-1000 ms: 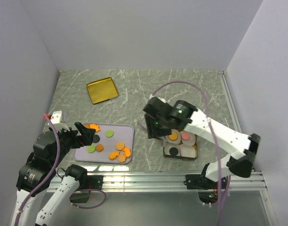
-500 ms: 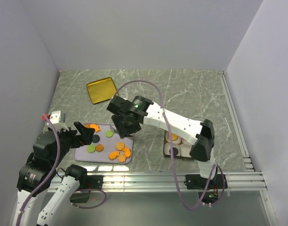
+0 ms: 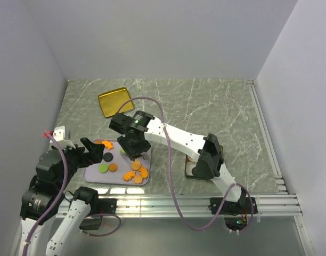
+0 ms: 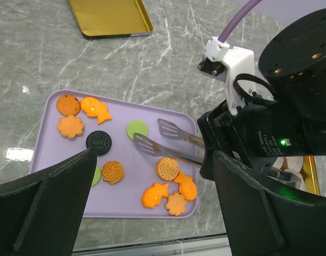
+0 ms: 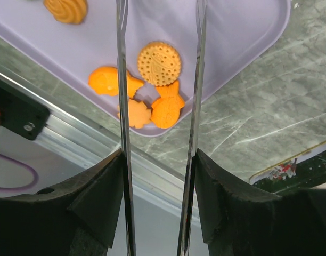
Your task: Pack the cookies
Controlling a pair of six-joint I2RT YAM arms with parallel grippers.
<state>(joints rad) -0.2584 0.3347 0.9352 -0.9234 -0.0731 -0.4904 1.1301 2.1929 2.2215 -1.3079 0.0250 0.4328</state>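
Swung left, right jaws grip tongs [image 4: 173,129] above the cookies [image 4: 166,168]; left jaws wide.

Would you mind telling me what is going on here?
The right claw holds tongs over the purple tray. The tongs' tips are apart above the cookies, with none gripped yet. The left claw hangs open at the tray's left edge, holding nothing.

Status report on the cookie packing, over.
Left gripper open, at left end of tray. Right gripper shut on tongs, blades apart over tray. Cookies loose on tray, none pinched. Nothing blocking.
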